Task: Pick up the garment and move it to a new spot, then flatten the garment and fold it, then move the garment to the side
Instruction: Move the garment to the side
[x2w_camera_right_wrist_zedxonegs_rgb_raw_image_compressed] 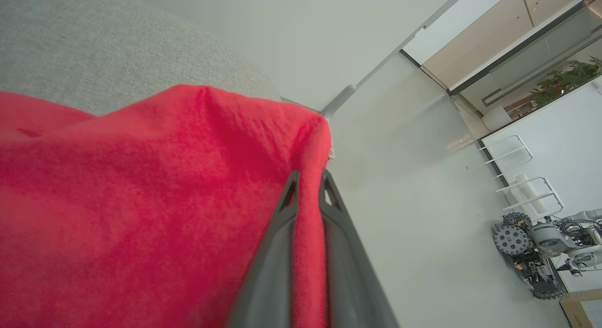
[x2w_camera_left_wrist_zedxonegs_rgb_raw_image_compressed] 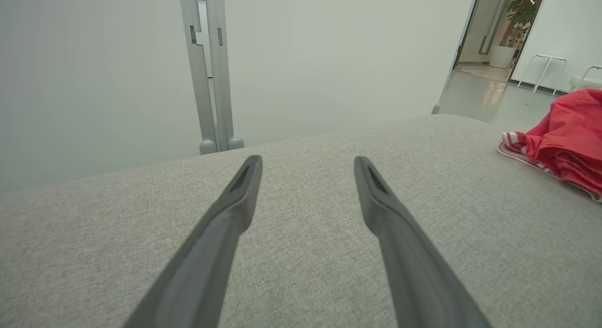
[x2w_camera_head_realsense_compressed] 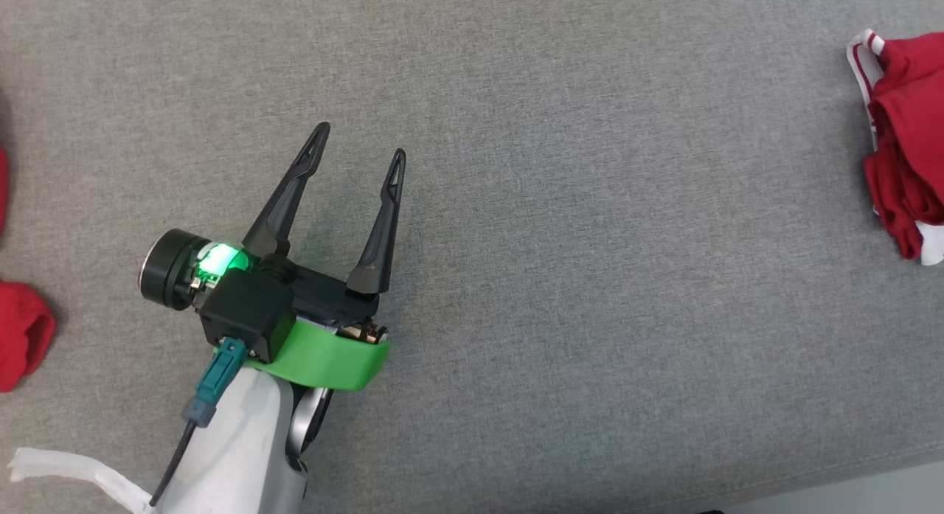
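Observation:
The garment is red with white striped trim and lies bunched at the far right edge of the grey fabric surface. The left wrist view has it as a crumpled heap to the right. In the right wrist view my right gripper is shut on a fold of red cloth, which drapes leftward over the grey surface. My left gripper hovers open over bare grey fabric at centre left, nothing between its fingers, far from the garment.
More red cloth lies at the left edge of the head view. A white strip sits by my left forearm. The surface's front edge runs along the lower right. A wall and a post stand beyond the far edge.

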{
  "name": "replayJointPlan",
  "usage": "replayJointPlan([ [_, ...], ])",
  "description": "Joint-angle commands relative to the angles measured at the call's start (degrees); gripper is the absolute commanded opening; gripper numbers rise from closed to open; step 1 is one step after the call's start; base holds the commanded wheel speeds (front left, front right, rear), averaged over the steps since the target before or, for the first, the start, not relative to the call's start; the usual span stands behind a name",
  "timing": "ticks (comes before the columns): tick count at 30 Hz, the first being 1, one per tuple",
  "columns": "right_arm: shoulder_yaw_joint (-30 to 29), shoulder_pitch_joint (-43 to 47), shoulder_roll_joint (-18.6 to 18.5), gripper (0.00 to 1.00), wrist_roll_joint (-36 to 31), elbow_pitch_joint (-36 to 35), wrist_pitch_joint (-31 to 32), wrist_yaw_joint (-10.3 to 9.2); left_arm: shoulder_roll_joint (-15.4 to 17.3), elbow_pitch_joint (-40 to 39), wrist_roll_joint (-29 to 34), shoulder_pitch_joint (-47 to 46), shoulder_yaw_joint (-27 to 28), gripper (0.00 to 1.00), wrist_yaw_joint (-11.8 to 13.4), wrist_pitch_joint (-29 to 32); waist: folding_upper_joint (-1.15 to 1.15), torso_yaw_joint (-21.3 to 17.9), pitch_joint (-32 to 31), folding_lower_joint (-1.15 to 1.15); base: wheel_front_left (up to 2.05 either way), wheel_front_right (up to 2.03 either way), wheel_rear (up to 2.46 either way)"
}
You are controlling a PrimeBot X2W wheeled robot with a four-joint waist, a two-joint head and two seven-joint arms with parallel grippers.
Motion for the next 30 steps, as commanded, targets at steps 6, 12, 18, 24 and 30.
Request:
replayJointPlan([
  [6,-2.8,-0.7,1.7,1.00,-2.1,0.9,-0.2,-0.11,0.0,0.6,-0.2,-0.7,0.1,1.00,-0.2,-0.2,0.00,1.1,-1.2,-0.01,0.00,0.00,0.00],
  [12,-3.9,1.7,4.2,1.00,-3.1,-2.7,-0.2,-0.11,-0.8,1.2,-1.4,1.2,0.7,1.00,-0.2,-0.2,0.00,2.0,-5.5,-0.01,0.00,0.00,0.00],
  [18,-1.0,5.9,9.4,1.00,-0.8,-14.5,-0.2,-0.11,-1.5,1.2,-3.0,4.3,2.3,1.00,-0.1,-0.2,0.00,3.0,-11.7,-0.01,0.00,0.00,0.00],
  [24,2.5,11.2,14.9,1.00,3.8,-27.2,-0.2,-0.12,-1.8,0.9,-3.7,7.3,4.3,1.00,0.2,-0.2,0.00,4.9,-16.4,-0.01,0.00,0.00,0.00],
  [30,2.9,17.7,22.2,1.00,7.6,-36.2,-0.2,-0.12,-2.0,0.9,-5.4,10.3,5.6,1.00,0.8,-0.2,0.00,6.5,-19.5,-0.01,0.00,0.00,0.00],
])
